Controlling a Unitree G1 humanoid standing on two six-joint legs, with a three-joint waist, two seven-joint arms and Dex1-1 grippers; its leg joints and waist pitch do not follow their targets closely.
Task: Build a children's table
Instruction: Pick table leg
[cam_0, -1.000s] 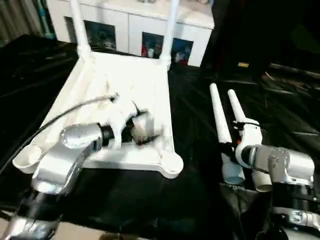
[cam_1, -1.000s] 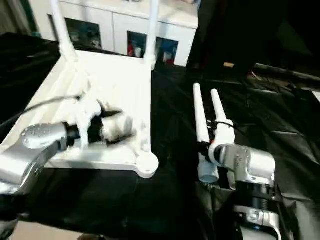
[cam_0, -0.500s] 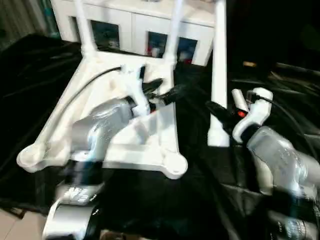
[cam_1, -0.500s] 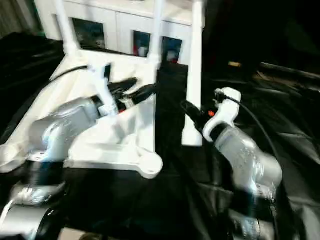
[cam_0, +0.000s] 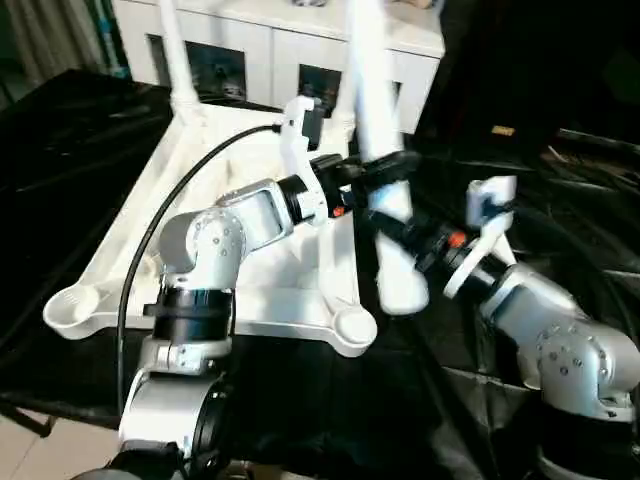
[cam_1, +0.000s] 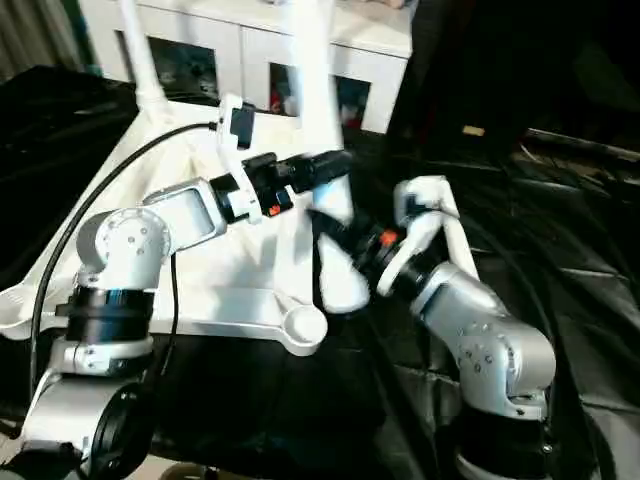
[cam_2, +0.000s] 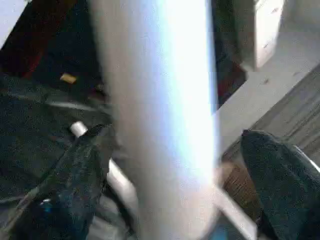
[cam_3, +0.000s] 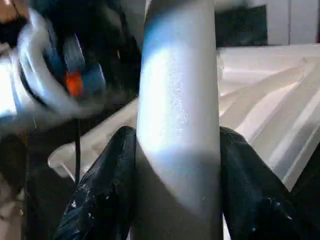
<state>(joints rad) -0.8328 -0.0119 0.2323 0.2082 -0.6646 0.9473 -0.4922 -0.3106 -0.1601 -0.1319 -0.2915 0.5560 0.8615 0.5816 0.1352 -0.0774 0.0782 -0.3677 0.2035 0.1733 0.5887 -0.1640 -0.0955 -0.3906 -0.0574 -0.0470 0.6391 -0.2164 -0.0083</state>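
The children's table top (cam_0: 280, 275) lies upside down on the black cloth, ribbed side up, with round sockets at its near corners (cam_0: 352, 328). One white leg (cam_0: 173, 50) stands upright in the far left socket. My right gripper (cam_0: 402, 238) is shut on another white leg (cam_0: 385, 150), held tilted in the air over the top's right edge. In the right wrist view both fingers (cam_3: 107, 190) press on that leg. My left gripper (cam_0: 385, 172) is open and straddles the same leg higher up, with a gap beside one finger (cam_2: 280, 175). A further leg (cam_2: 80, 131) lies on the cloth.
A white cabinet with glass doors (cam_0: 280, 50) stands behind the black-draped work table (cam_0: 80, 130). My left arm's black cable (cam_0: 165, 215) arcs over the table top. Dark cloth spreads to the right (cam_0: 570, 220).
My right gripper has lifted one leg off the cloth and carried it left, tilted, over the table top's edge. My left arm rose from the top and reached around that leg.
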